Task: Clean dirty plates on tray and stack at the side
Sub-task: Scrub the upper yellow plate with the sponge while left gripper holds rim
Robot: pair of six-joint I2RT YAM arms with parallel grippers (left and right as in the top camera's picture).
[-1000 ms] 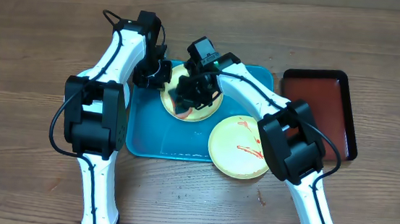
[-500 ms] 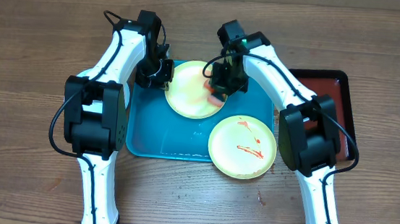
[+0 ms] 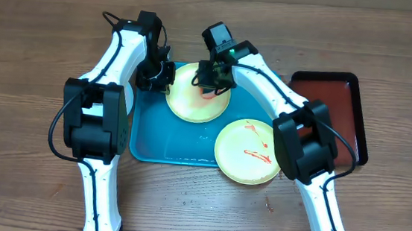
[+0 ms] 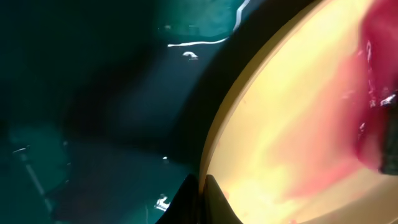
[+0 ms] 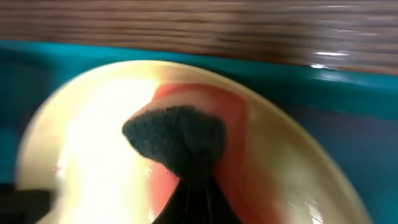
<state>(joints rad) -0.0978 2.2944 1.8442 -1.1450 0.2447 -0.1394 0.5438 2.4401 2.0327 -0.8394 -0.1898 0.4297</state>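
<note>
Sweep the sponge (image 5: 177, 134), clenched in the right gripper (image 3: 213, 80), flat across the red smear on the upper-centre plate (image 3: 190, 103) while the left gripper (image 3: 158, 78) pinches its rim.

We see a glossy turquoise plastic tray (image 3: 155, 137), its floor wet-shiny; smooth pale plastic plates (image 3: 184, 105), both smeared; a coarse, dark, fuzzy sponge (image 5: 177, 137); and a matt, grained wooden table (image 3: 40, 41).

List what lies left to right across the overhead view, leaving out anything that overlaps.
left gripper → far yellow plate → near sauce-streaked plate → dark red tray
</note>
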